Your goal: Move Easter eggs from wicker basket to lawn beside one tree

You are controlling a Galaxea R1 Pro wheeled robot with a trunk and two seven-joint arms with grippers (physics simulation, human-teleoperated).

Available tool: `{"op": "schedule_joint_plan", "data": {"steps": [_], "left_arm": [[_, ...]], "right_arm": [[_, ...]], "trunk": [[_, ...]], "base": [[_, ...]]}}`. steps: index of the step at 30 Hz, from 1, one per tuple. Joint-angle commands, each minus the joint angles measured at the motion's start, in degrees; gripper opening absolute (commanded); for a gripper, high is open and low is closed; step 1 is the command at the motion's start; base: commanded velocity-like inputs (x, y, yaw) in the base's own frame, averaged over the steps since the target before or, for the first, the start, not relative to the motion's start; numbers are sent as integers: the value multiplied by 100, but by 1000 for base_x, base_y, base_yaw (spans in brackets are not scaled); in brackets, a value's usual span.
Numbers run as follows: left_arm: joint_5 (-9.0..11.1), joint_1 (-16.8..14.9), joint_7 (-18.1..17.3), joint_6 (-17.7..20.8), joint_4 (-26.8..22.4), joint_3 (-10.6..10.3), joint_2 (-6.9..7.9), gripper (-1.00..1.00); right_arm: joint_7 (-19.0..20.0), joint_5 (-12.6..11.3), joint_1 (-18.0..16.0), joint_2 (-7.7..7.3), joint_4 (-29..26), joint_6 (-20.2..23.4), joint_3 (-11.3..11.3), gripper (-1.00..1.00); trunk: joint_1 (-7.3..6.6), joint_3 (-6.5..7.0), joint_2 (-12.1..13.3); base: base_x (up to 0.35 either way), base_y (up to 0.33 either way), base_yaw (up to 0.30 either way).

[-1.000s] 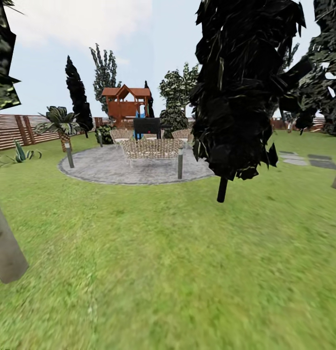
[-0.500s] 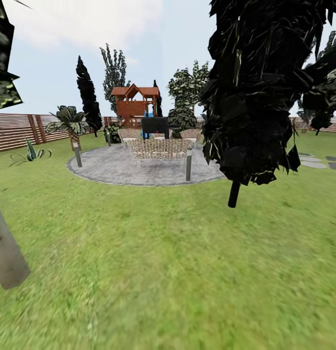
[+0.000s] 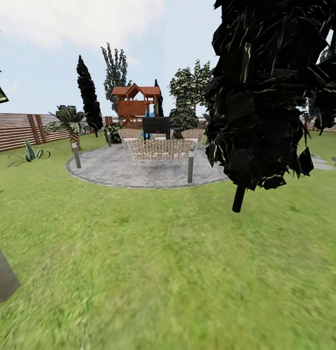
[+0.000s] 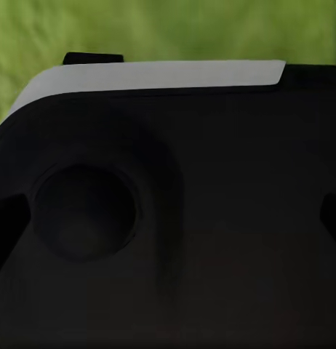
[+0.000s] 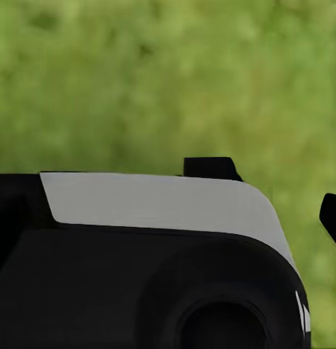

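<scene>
Across the garden, the wide, flat lawn of bright green mottled grass (image 3: 153, 262) stretches ahead to a brown horizontal-slat wooden fence (image 3: 17, 130). A narrow black conifer with a thin dark trunk (image 3: 265, 97) stands close on the right, a round grey gravel patio with wicker chairs (image 3: 143, 167) lies farther off, and a red-brown wooden playhouse (image 3: 135, 99) sits behind it. At the lower left edge a slanted piece of pale grey-tan tree trunk (image 3: 2, 278) shows. No basket and no eggs are visible, so by these pictures the task looks barely begun, or the robot is on its way; where the eggs are cannot be told. Both wrist views look past dark robot housing (image 4: 168, 233) to grass, and whether either claw is open or closed cannot be told. Compared with one second ago, the whole view has swung: the patio and conifer sit farther right, and less of the pale trunk shows.
</scene>
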Motion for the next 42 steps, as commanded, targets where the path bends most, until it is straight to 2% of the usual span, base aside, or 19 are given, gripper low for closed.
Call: {"op": "schedule_joint_plan", "data": {"steps": [1,20,42], "left_arm": [[25,3,-15,-4,-8,3,0,100],[20,3,-24,-4,-8,2,0,100],[18,1,-34,4,-8,1,0,100]], "right_arm": [[1,-1,-3,1,5,-20,-9,100],[3,-1,-3,-3,5,-20,-8,100],[5,-1,-3,0,5,-20,-5,100]], "trunk": [[3,-5,-2],[3,-5,-2],[3,-5,-2]], "base": [[328,0,1],[329,3,0],[333,78,49]]}}
